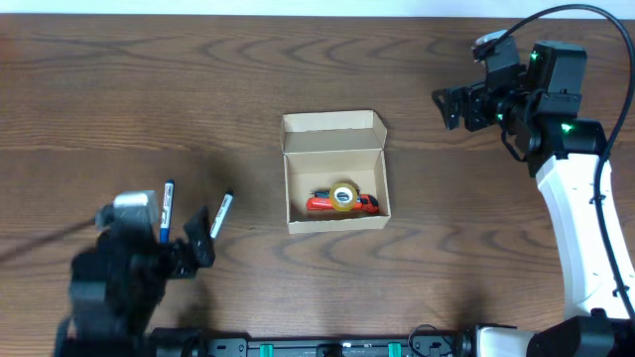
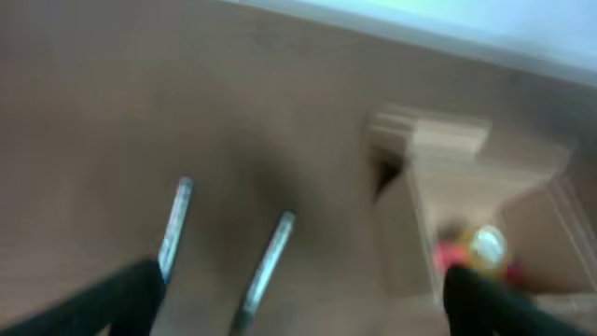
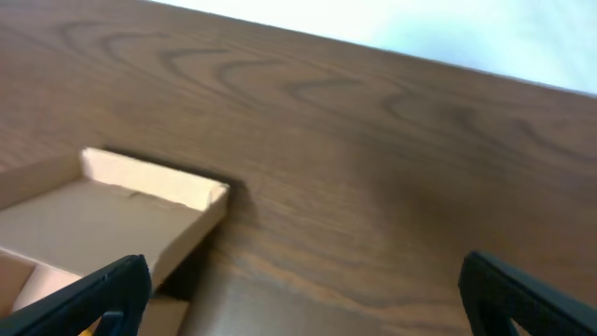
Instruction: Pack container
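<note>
Mid table [image 1: 119, 89], container [image 1: 337, 224] sits open, red tool [image 1: 317, 203] and yellow tape [image 1: 343, 196] inside. My left gripper [image 1: 189, 253]: fingers spread wide, empty, near first pen [image 1: 167, 210] and second pen [image 1: 221, 214]. My right gripper [image 1: 451, 104]: wide too, empty, well apart from container. Worry: I grab both pens, or bump one, it rolls away.

Dark brown wood-grain table [image 1: 149, 99] fills nearly whole overhead view, grain running lengthwise in long wavy bands. Pale whitish strip [image 1: 298, 6] beyond far edge; wall or floor, cannot tell. Light soft, even; surface matte, shadows faint and blurred.
</note>
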Motion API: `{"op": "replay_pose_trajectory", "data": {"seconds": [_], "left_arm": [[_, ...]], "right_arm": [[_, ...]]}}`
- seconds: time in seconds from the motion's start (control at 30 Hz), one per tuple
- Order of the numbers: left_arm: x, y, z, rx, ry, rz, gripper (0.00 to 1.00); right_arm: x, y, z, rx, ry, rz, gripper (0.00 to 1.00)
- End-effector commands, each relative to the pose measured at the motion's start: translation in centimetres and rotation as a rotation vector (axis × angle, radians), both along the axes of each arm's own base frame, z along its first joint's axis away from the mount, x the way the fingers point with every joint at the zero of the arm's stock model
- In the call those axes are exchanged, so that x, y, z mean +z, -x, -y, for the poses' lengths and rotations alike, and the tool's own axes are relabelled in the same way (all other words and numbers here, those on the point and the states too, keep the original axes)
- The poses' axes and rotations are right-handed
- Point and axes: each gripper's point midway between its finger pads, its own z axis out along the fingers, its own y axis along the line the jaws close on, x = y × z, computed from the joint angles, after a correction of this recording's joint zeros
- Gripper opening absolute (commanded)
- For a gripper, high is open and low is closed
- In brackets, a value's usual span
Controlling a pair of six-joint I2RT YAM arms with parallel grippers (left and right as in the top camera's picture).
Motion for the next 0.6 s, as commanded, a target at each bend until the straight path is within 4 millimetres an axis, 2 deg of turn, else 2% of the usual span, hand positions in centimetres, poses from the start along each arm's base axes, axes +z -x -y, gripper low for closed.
{"op": "replay_pose_trajectory", "data": {"seconds": [0.0, 0.13, 0.23, 0.4, 0.57], "left_arm": [[-1.3, -2.0, -1.6, 0.072, -0.084, -0.215, 0.95], [-2.5, -3.6, -2.1, 0.098, -0.132, -0.487, 0.95], [-3.9, -4.6, -2.1, 0.088, -0.156, -0.637, 0.95], [-7.6, -6.1, -1.4, 0.035, -0.158, -0.795, 0.95], [-10.8, -6.9, -0.9, -0.079, -0.198, -0.894, 0.95]], "right_arm": [[0.7, -0.1, 3.7, -0.191, 0.022, -0.002, 0.99], [-0.6, 0.7, 7.9, -0.406, 0.060, -0.066, 0.99], [-2.4, 1.4, 9.4, -0.462, 0.071, -0.133, 0.99], [-6.1, 2.3, 10.3, -0.491, 0.067, -0.272, 0.99], [-8.5, 2.1, 10.3, -0.487, 0.071, -0.338, 0.99]]}}
